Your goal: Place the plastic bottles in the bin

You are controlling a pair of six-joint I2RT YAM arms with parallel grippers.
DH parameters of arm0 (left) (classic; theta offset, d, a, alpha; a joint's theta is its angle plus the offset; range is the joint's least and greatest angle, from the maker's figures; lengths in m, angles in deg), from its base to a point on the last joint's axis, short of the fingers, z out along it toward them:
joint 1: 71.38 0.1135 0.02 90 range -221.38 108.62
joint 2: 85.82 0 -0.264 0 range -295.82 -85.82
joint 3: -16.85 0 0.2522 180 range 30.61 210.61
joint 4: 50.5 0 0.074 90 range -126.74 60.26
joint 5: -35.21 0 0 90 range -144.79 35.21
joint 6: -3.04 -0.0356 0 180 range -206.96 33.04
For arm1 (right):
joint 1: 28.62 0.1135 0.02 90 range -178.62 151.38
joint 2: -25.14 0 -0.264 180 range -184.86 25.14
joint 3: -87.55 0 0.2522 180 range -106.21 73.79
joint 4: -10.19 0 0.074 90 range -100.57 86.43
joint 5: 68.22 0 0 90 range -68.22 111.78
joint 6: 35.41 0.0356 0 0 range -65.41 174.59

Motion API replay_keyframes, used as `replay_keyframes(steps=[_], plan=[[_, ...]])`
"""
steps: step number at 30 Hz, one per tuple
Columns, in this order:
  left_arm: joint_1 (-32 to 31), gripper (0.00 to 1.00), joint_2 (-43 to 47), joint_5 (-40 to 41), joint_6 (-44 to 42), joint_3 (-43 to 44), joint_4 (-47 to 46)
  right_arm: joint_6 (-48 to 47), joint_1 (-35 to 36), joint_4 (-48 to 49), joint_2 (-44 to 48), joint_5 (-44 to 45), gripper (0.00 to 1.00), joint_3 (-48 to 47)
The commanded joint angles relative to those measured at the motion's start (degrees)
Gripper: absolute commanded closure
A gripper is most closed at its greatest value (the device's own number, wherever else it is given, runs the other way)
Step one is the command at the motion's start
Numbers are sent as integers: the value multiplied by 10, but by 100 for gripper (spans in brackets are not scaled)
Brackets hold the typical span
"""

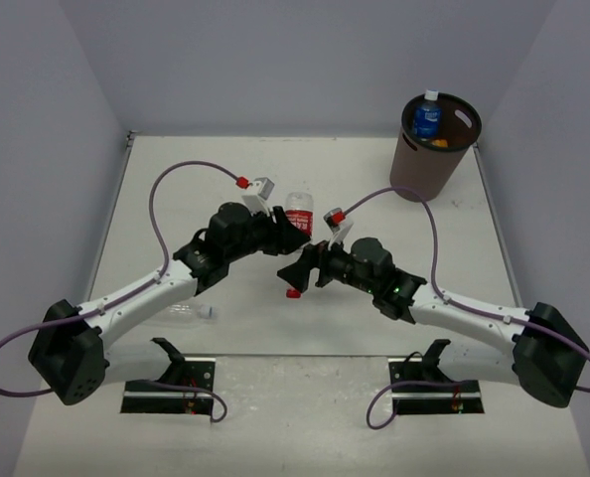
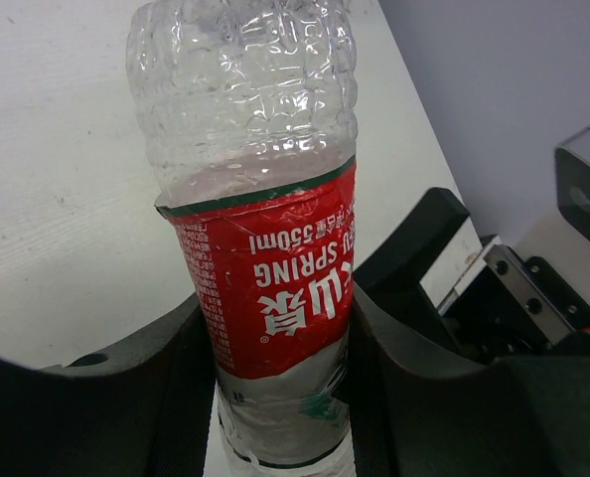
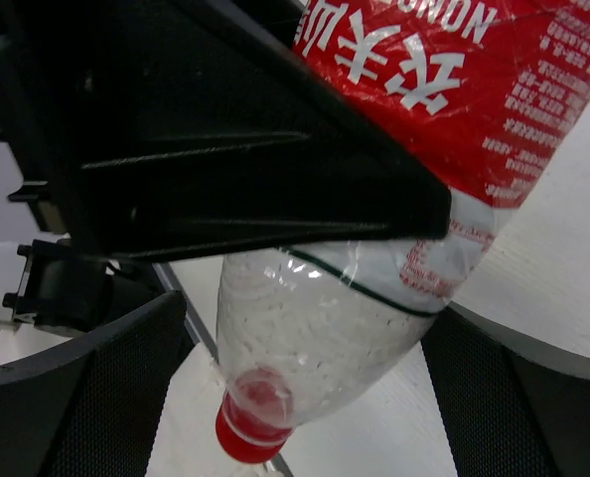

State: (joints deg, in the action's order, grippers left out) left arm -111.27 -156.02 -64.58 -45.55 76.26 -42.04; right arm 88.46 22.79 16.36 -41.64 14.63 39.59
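Observation:
A clear red-label bottle (image 1: 299, 213) hangs over the table's middle, red cap (image 1: 292, 293) towards the arms. My left gripper (image 1: 291, 235) is shut on its labelled body; in the left wrist view the black fingers (image 2: 166, 397) press both sides of the bottle (image 2: 265, 258). My right gripper (image 1: 299, 270) stands open around the neck end. In the right wrist view the bottle's shoulder (image 3: 315, 328) and cap (image 3: 247, 432) sit between its fingers (image 3: 76, 397) with gaps either side. The brown bin (image 1: 424, 169) stands at the far right, holding a blue-label bottle (image 1: 426, 117).
A plain clear bottle with a white cap (image 1: 188, 313) lies on the table beside the left arm's forearm. Something orange (image 1: 440, 142) shows inside the bin. Grey walls close the table on three sides.

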Motion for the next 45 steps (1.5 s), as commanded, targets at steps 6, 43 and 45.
replay_keyframes(steps=[6, 43, 45], plan=[[-29, 72, 17, 44, 32, -13, -41, 26, 10, 64, -32, 64, 5, -33], [79, 0, 197, 279, 98, -32, 248, -124, -283, -142, -8, 156, 81, -236], [80, 0, 213, 319, 128, -53, 288, -124, -338, -151, -56, 134, 81, -310]])
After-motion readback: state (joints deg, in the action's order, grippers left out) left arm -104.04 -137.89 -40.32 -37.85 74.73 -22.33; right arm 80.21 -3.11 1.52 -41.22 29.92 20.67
